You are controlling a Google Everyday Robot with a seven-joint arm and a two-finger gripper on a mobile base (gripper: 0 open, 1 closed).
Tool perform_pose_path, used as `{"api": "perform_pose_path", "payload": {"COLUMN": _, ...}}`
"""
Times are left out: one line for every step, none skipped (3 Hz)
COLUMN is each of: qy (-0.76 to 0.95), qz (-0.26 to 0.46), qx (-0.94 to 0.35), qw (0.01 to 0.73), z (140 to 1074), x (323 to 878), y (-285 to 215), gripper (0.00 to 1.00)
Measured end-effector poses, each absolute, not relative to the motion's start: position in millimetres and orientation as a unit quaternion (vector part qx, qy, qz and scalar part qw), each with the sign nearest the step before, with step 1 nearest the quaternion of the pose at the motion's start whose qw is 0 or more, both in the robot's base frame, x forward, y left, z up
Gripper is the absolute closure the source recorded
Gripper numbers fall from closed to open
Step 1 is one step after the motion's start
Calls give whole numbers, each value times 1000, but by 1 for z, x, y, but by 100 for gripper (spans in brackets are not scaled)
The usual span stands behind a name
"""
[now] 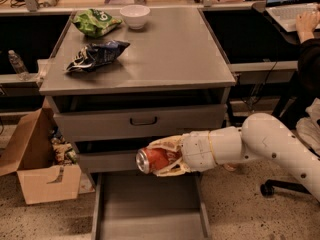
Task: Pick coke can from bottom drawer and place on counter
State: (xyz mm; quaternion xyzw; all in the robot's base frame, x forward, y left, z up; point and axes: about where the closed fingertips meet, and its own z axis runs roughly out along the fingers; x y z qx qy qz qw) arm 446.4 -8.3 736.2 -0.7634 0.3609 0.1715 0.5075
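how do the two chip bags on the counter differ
The green bag is bright and lies at the back beside the white bowl; the blue bag is dark and lies nearer the front. Both are crumpled, on the counter. The gripper, shut on the coke can, is above the bottom drawer.

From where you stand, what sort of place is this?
Probably an office or lab workspace: a laptop with a hand on its keys, a chair base, and a grey cabinet whose counter carries snack bags. The gripper holds the coke can above the open bottom drawer.
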Motion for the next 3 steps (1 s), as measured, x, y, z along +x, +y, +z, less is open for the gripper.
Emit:
{"api": "perform_pose_path", "payload": {"qy": 350, "qz": 158, "qx": -753, "qw": 534, "z": 799, "x": 466, "y": 1, "gripper": 100}}
{"api": "perform_pose_path", "payload": {"qy": 354, "qz": 136, "qx": -755, "qw": 535, "z": 883, "x": 498, "y": 3, "gripper": 100}}
{"api": "perform_pose_path", "payload": {"qy": 385, "qz": 130, "qx": -757, "qw": 511, "z": 900, "x": 544, "y": -17, "gripper": 100}}
